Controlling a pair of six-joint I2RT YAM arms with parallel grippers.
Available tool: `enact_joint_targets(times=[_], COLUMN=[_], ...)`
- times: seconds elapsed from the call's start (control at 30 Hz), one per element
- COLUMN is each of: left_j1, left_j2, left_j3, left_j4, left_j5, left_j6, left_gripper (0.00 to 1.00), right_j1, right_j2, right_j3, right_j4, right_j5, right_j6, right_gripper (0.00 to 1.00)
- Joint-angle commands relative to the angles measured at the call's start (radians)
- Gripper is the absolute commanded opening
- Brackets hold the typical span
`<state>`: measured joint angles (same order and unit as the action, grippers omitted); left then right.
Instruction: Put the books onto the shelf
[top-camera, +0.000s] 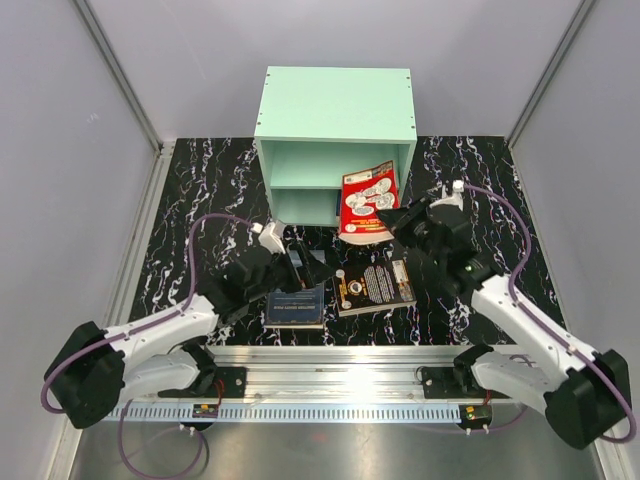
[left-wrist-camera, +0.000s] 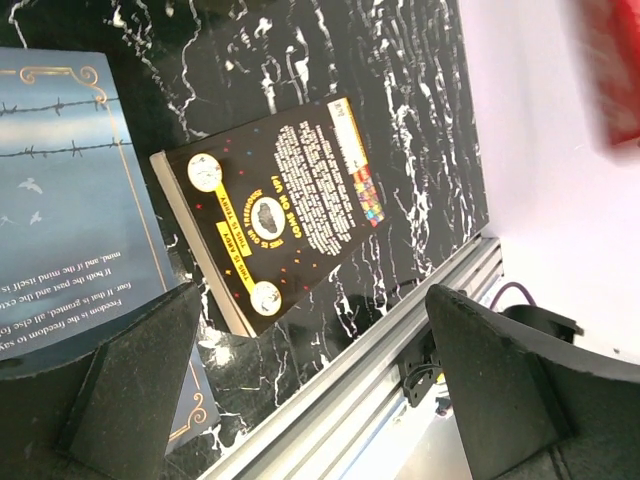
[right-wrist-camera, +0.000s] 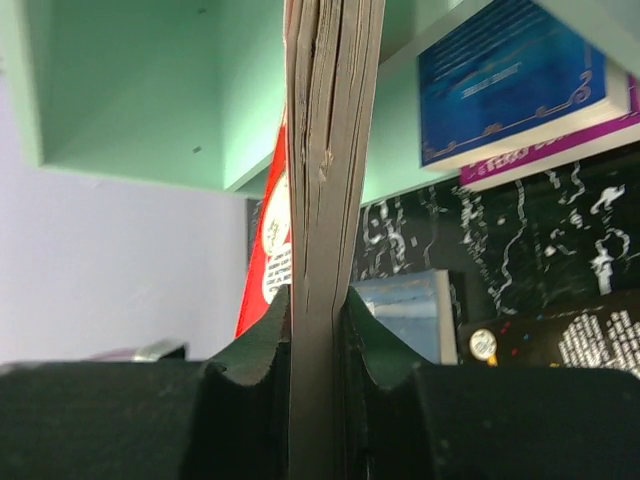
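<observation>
Far left: left gripper (top-camera: 292, 264), jaws spread wide with nothing between them, hangs near far edge of dark blue book (top-camera: 296, 306), which lies flat on table (top-camera: 200, 190) and nearest left arm. Just right: black book (top-camera: 375, 284), also flat, between both arms. Further right: right gripper (top-camera: 395, 222) clamped on red book (top-camera: 368, 203), holding it tilted at mouth of upper compartment, right side of shelf (top-camera: 335, 100). Long axis points into opening, shelf dead ahead of book, so likely a short push forward. Left wrist view adds only the two flat books past open fingers (left-wrist-camera: 130, 390). Right wrist view adds pads (right-wrist-camera: 250, 340) pinching page edge, plus blue-and-orange book (right-wrist-camera: 510, 80) stacked on purple book (right-wrist-camera: 560, 155), apparently in shelf, compartment unclear. Stack not made out from top view.
</observation>
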<state>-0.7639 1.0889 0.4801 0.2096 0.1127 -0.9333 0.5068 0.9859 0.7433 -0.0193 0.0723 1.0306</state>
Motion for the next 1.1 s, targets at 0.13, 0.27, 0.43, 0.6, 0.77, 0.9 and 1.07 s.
enact_joint_targets(times=[0.13,0.27,0.43,0.6,0.77,0.9,1.07], left_j1=[-0.021,-0.023,-0.023,-0.029,-0.029,-0.034,-0.051], left_j2=[-0.026,0.058,0.242,0.437,0.555,0.612,0.602], left_j3=[0.118,0.225,0.449,0.642,0.774,0.815,0.758], left_j4=[-0.124,-0.176,-0.207,-0.295,-0.314,-0.326,-0.179], left_j5=[-0.053,-0.076,-0.146,-0.278,-0.346,-0.451,-0.585], left_j6=[0.085,0.129,0.163,0.2,0.226,0.223,0.212], left_gripper=[0.99,0.99,0.99,0.99,0.98,0.99,0.99], right_j1=[-0.063,-0.119,-0.16,-0.185,-0.194,-0.206,-0.218], right_j2=[0.19,0.26,0.315,0.358,0.385,0.402,0.395], right_j3=[0.143,0.188,0.199,0.205,0.222,0.231,0.234], right_j4=[0.177,0.186,0.203,0.226,0.242,0.245,0.251], right_j5=[0.119,0.086,0.046,-0.014,-0.069,-0.114,-0.161], right_j6=[-0.018,-0.014,-0.001,0.02,0.026,0.02,0.01], right_gripper=[0.0,0.0,0.0,0.11,0.24,0.46,0.67])
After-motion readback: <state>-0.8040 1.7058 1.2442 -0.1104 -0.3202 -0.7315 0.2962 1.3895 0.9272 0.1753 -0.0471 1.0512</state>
